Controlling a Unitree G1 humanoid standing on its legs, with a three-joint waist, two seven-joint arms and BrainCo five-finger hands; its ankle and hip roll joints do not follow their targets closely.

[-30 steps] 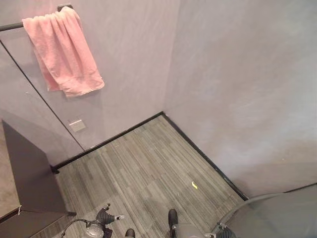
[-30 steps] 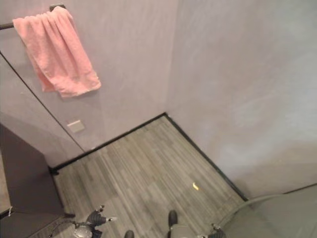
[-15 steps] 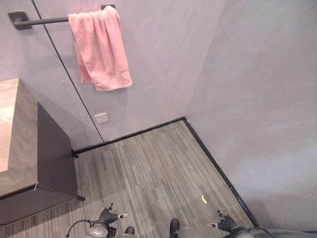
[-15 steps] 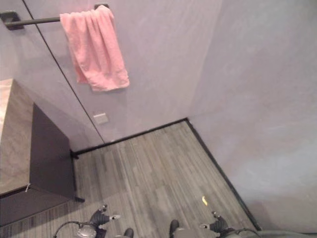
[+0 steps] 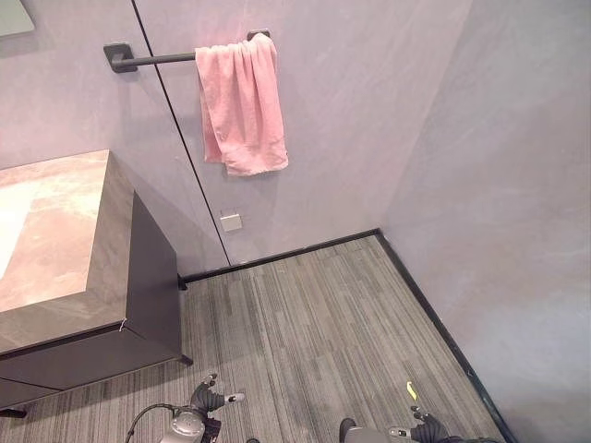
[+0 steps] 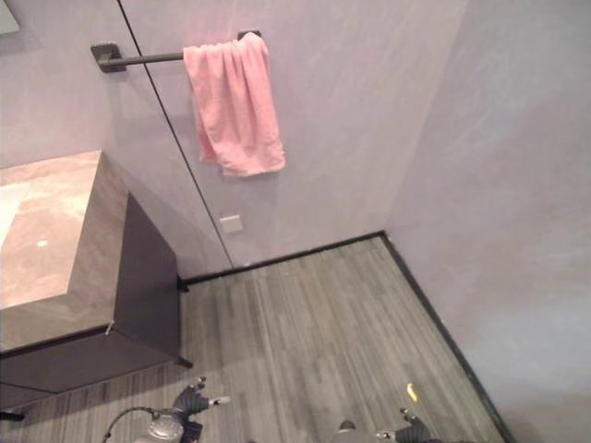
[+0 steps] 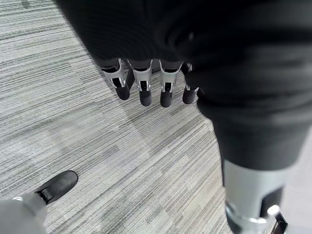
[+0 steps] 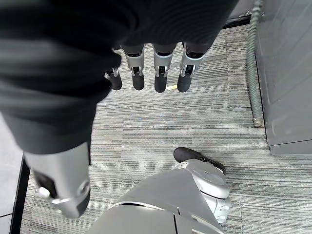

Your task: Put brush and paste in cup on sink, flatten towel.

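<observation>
The pink towel (image 5: 242,106) hangs bunched at the right end of the wall bar (image 5: 157,61), beside the sink cabinet (image 5: 55,245); soft and limp, it is probably best pinched at its hanging edges and spread. Left hand (image 7: 146,80) and right hand (image 8: 151,68) hang low, fingers straight, holding nothing.

head stereo – down at floor (image 5: 305,323) | wrist cams – close, same floor

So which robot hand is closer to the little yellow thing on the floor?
The right hand. It hangs just beside the small yellow scrap on the grey striped floor, while the left hand hangs farther off, on the side of the dark cabinet.
</observation>
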